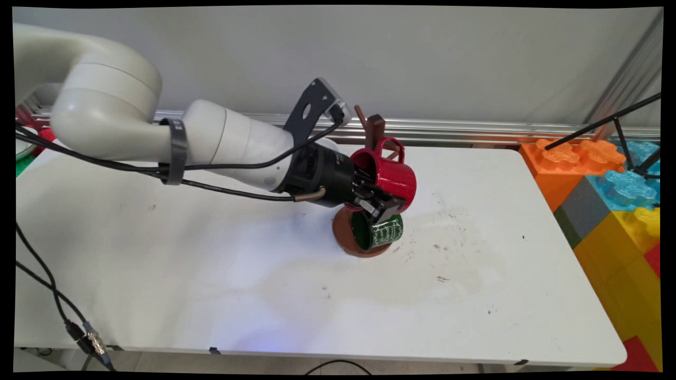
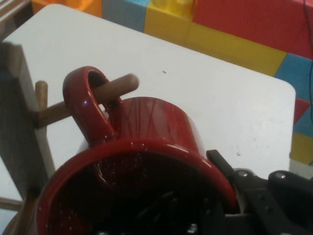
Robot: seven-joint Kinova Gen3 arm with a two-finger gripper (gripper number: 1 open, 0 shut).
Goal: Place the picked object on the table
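Observation:
My gripper (image 1: 377,203) is shut on the rim of a red mug (image 1: 393,177), one finger inside it and one outside. The mug lies tilted on its side at a brown wooden mug stand (image 1: 376,129). In the hand view the red mug (image 2: 146,147) fills the lower half, and its handle (image 2: 85,105) is looped over a wooden peg (image 2: 120,85) of the stand. The gripper (image 2: 195,191) shows its outer finger (image 2: 227,169) against the mug's wall. A green mug (image 1: 383,232) hangs lower on the stand, just below the gripper, over the stand's round base (image 1: 343,232).
Large orange, blue, grey and yellow toy bricks (image 1: 607,200) are stacked at the table's right end, with black tripod legs (image 1: 618,119) above them. An aluminium rail (image 1: 475,129) runs along the back edge. Black cables (image 1: 53,295) hang at the left.

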